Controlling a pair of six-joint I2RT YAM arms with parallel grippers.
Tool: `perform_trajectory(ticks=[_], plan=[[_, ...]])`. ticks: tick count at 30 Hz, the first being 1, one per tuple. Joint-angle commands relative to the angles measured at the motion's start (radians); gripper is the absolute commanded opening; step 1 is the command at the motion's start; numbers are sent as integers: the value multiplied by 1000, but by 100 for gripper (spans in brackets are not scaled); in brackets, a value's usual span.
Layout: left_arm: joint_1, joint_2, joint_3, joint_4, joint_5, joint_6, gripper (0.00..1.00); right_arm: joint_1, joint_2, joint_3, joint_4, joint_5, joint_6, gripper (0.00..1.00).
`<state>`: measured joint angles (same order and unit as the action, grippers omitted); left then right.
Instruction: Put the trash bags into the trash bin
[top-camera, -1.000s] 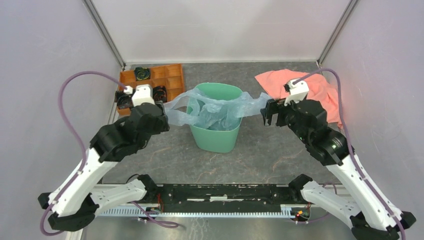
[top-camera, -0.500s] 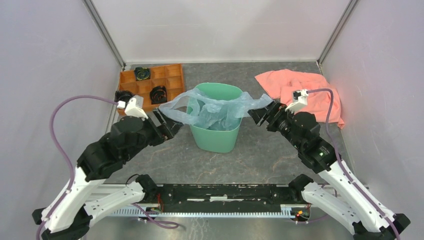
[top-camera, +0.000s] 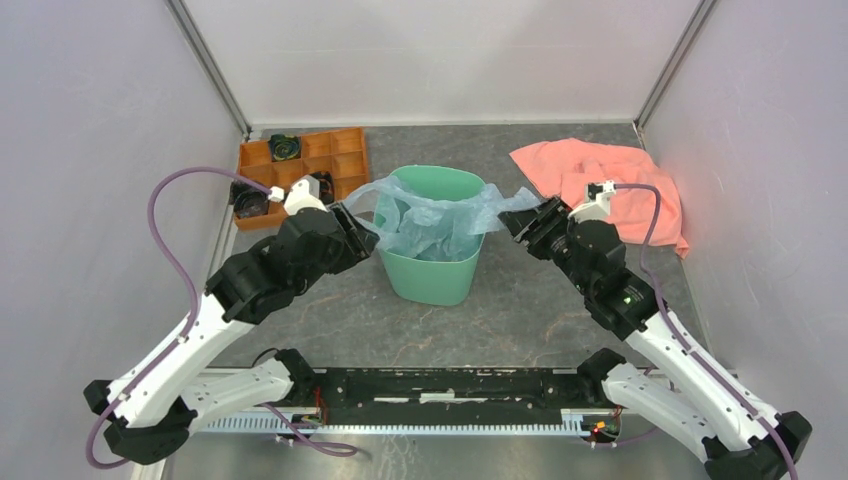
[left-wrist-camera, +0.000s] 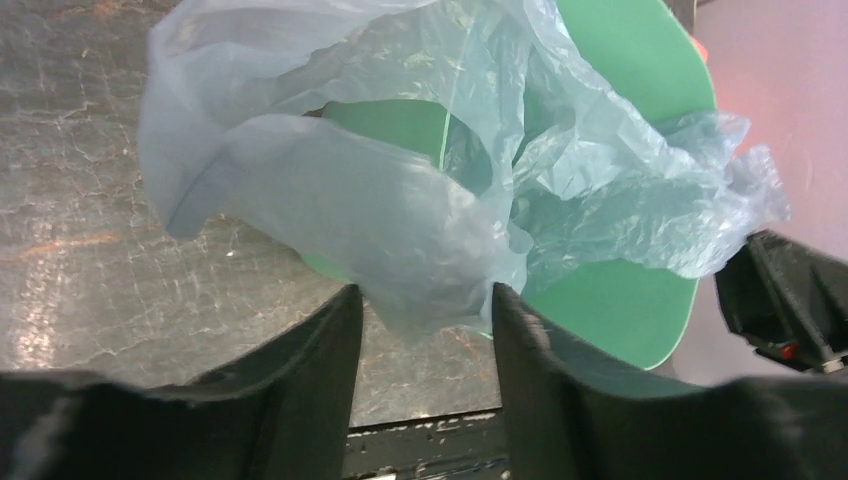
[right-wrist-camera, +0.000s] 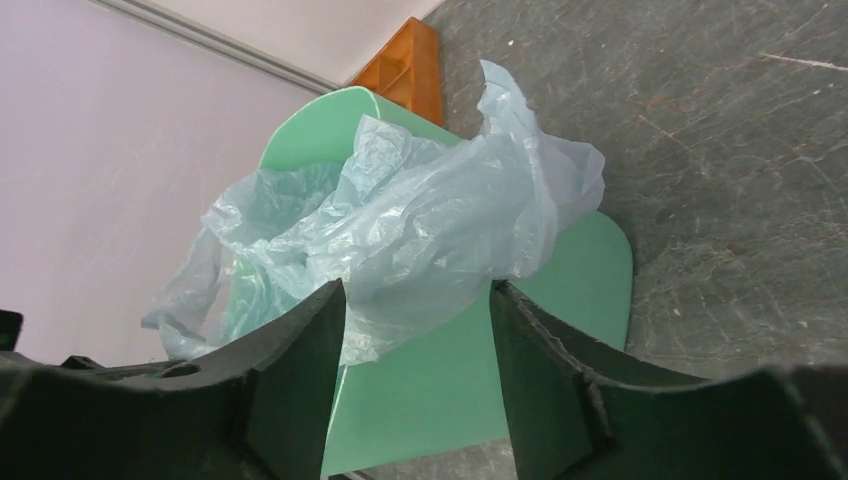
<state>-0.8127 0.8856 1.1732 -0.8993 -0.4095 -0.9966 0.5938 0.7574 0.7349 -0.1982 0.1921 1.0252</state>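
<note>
Left wrist, right wrist: left end effector (left-wrist-camera: 420, 300) and right end effector (right-wrist-camera: 415, 300) both open astride overhanging flaps of bag (left-wrist-camera: 330, 190); suggest pinching deep, then tucking inside bin (left-wrist-camera: 620, 300).

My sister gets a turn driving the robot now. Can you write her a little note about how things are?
Left gripper: open, with the bag's left flap lying loose between its fingers.
Right gripper: open, with the right flap between its fingers, also not pinched.
Bag: its middle sags inside the green bin, and both ends hang out over the rim.
Done: most of the bag is in the bin.
Left: probably grab each flap and tuck it inside.
</note>
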Motion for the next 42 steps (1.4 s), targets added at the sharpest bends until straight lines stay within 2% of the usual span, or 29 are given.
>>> perform_trajectory(ticks=[1, 2, 3, 7, 9, 12, 16, 22, 29, 33, 39, 42], plan=[[4, -8, 16, 42, -84, 19, 48, 1, -1, -21, 72, -9, 32, 53], [4, -8, 16, 41, -88, 27, 40, 1, -4, -27, 74, -8, 32, 46], [4, -9, 18, 39, -89, 38, 36, 1, -8, -33, 76, -4, 32, 40], [4, -8, 53, 5, -63, 64, 20, 0, -16, -29, 72, -7, -40, 6], [4, -10, 84, 2, 0, 85, 11, 1, -20, -9, 51, -38, -119, 1], [4, -27, 109, -39, 26, 95, 2, 1, -23, 35, -43, -86, -235, 0], [4, -97, 69, -112, -9, 93, 2, 1, -41, 61, -161, -147, -354, 0], [4, -179, -27, -155, 15, 70, 2, 2, -80, 45, -284, -190, -495, 1], [4, -168, -139, -135, -15, 73, 2, 1, -103, -26, -248, -186, -544, 0], [4, -153, -134, -142, -58, 74, 2, 1, -81, -2, -272, -189, -601, 0], [4, -178, -126, -171, -84, 91, 2, 1, -123, -7, -302, -352, -687, 0], [4, -173, -148, -174, -105, 91, 2, 1, -131, -43, -335, -361, -707, 1]])
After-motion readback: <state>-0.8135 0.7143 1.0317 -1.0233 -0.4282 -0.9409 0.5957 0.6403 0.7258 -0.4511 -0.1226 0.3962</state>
